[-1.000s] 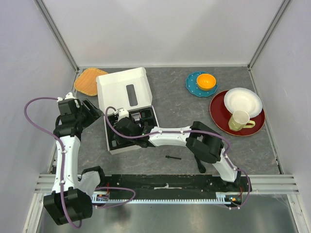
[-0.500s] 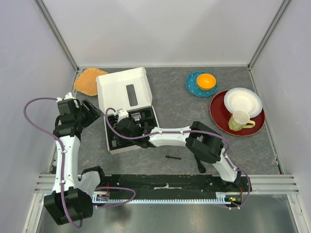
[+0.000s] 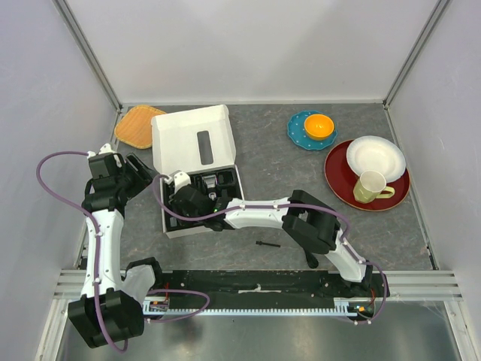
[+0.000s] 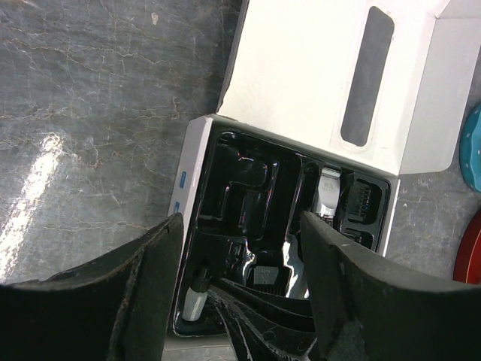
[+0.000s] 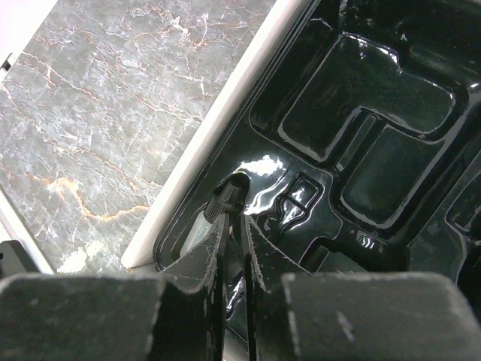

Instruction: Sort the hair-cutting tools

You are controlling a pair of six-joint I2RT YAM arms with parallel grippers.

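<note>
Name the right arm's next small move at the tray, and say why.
Probably spread the right fingers a little wider, then lift straight up. They stand almost together over the small black-capped bottle, which lies in the corner slot of the black tray. Whether they grip it is unclear.

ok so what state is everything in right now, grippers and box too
white box: lid open
left gripper: open, empty
right gripper: nearly closed, tips at small bottle in tray, grip unclear
cup: upright on red plate
thin brush: lying on table
</note>
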